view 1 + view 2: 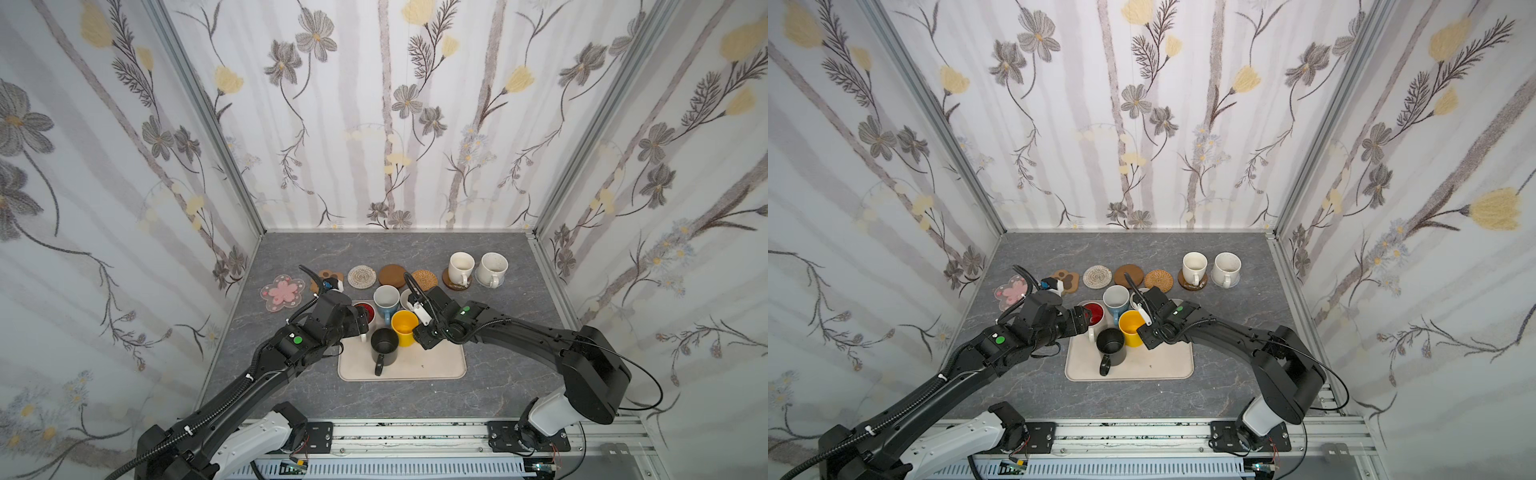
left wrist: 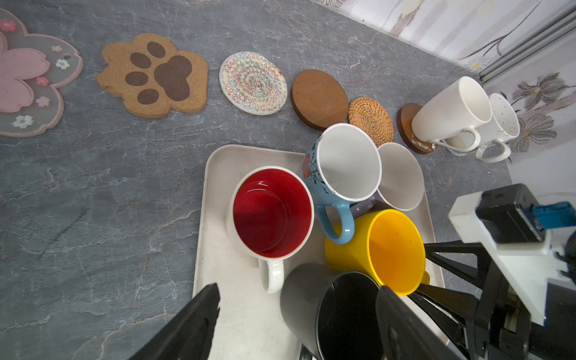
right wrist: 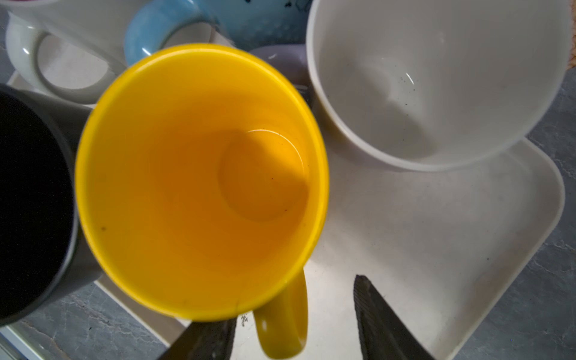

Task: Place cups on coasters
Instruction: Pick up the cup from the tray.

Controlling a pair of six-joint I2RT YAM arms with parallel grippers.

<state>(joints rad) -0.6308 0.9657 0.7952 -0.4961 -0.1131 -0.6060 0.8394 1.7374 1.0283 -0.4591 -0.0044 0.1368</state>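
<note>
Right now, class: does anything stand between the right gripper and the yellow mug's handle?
Nothing visible does. In the right wrist view the yellow mug's handle lies between the right gripper's open fingers, with only bare tray beside it.

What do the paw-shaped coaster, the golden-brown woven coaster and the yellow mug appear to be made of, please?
Paw-shaped coaster: probably cork, matte; its tan surface is speckled and grainy, with darker brown pads.
Golden-brown woven coaster: looks like rattan or similar cane, strands coiled in rings.
Yellow mug: likely glazed ceramic, glossy; a bright glint curves around its inner base.
</note>
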